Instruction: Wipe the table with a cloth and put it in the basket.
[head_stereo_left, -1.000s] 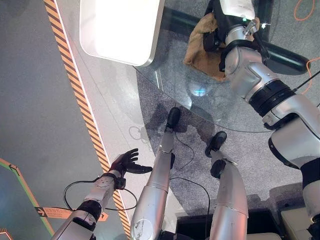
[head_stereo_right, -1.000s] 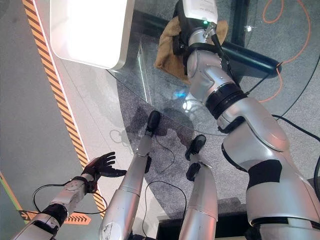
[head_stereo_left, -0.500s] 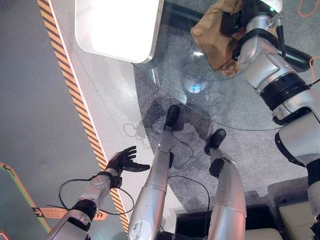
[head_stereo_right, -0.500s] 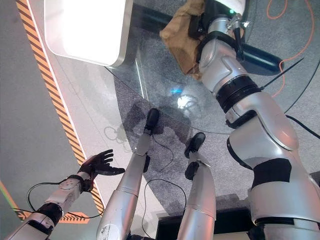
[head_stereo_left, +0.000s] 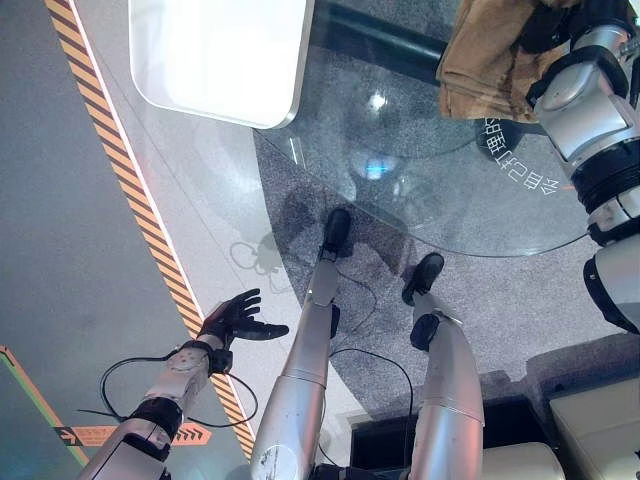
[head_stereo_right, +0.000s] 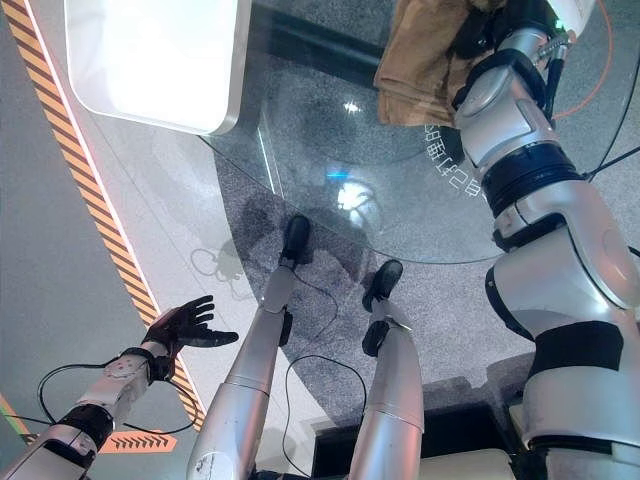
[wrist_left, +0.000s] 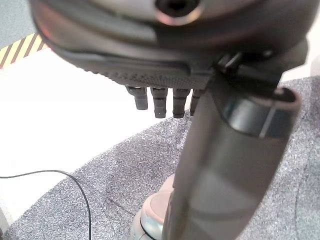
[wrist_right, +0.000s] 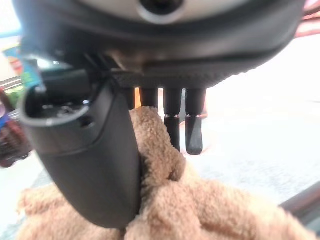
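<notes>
the right hand (wrist_right: 100, 150) pinches the brown cloth (head_stereo_left: 490, 70) on the glass desk (head_stereo_left: 420, 190). the left hand (head_stereo_left: 235, 318) hangs loose. a weak pinch could drop the cloth.

One brown cloth (head_stereo_left: 490, 60), one round glass table (head_stereo_left: 420, 190) and one white panel (head_stereo_left: 220, 55) show.

The cloth (wrist_right: 200, 210), at the upper right of the eye views, is tan, thick and fuzzy like terry, matt. The table (head_stereo_left: 420, 170) is clear glass, glossy, with bright reflections. The hands (head_stereo_left: 235, 318) look like matt dark plastic. The floor (head_stereo_left: 60, 250) at left is smooth grey; under the table it is speckled, rough carpet.
</notes>
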